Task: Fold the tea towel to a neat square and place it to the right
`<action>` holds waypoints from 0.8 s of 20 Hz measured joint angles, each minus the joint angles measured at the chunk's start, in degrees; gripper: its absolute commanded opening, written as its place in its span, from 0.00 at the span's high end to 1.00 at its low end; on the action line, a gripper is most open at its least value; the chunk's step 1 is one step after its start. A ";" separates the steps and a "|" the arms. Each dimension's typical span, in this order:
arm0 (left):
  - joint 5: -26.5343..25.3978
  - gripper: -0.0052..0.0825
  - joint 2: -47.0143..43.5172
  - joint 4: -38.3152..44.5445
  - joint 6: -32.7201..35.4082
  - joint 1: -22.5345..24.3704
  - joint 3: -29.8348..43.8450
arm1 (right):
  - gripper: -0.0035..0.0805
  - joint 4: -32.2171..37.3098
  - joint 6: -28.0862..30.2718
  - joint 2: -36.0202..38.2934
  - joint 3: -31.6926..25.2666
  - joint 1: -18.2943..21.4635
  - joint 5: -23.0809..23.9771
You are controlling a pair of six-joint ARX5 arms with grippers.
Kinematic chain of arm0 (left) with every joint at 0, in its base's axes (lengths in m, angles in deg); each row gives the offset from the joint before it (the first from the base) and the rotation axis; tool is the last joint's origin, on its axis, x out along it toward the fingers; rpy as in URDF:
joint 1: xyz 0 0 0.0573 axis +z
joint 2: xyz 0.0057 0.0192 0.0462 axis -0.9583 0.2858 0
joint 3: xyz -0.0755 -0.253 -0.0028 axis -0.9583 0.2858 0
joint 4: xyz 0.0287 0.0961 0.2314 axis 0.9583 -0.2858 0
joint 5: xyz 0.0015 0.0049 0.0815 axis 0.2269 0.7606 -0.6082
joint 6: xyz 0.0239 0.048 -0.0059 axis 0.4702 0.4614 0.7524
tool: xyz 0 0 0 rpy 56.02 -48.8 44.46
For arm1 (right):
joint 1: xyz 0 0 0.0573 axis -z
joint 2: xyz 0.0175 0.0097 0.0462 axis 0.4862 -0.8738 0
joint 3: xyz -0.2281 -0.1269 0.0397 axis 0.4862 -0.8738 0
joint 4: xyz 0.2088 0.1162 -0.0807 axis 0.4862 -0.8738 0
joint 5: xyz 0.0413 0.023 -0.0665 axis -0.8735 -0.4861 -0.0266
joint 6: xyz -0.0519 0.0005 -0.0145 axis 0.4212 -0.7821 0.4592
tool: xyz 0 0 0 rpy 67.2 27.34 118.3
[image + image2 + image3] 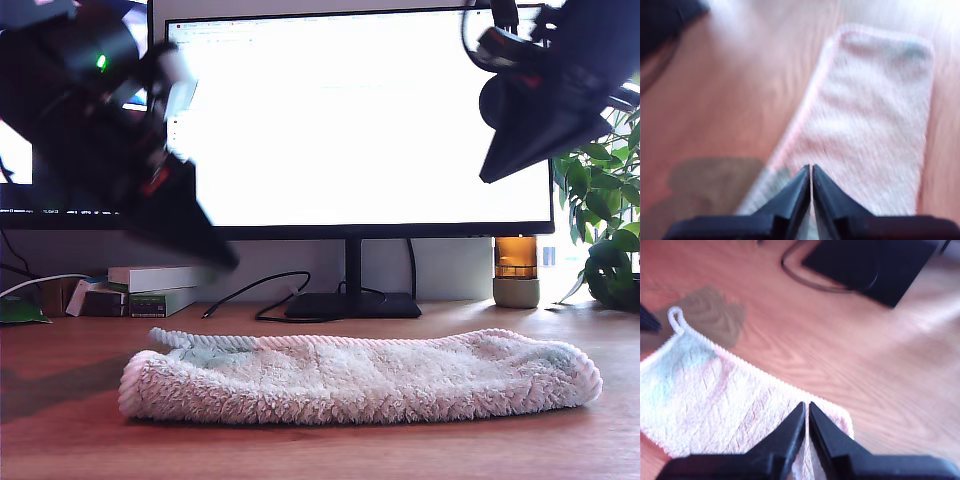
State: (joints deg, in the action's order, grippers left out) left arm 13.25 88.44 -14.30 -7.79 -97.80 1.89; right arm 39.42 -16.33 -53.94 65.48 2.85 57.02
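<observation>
Tea towel (360, 375) lies folded on wooden desk (60, 440) before monitor (360, 110).

Scanning for anything I can read, and nothing comes through. The monitor (360, 110) in the exterior view is lit, with thin lines of text along the top of its white page, but they are far too small and washed out for me to make out a word. The stacked boxes (150, 290) at the exterior view's left carry small print on their faces, also too tiny to read. Both wrist views are blurred and give me no lettering, numbers or brand marks at all.
</observation>
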 measured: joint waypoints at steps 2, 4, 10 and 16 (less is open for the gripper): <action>-1.92 0.96 0.00 -0.22 0.00 -0.28 1.01 | 0.97 -0.33 -0.20 -0.50 -3.02 0.00 -1.27; -2.47 0.96 0.02 -0.15 0.00 -0.31 1.01 | 0.97 -0.98 -1.60 -3.48 -4.70 0.00 -2.03; -3.91 0.96 2.71 -0.04 0.15 -0.33 1.01 | 0.97 3.08 -3.45 -13.77 -4.83 0.00 -3.23; -4.55 0.96 8.83 0.61 0.15 -0.31 1.01 | 0.97 5.20 -5.62 -19.21 -4.83 0.02 -3.26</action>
State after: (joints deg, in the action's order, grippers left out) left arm 8.70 97.27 -13.69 -7.64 -98.10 2.89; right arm 44.62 -21.94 -73.15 60.64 2.88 53.77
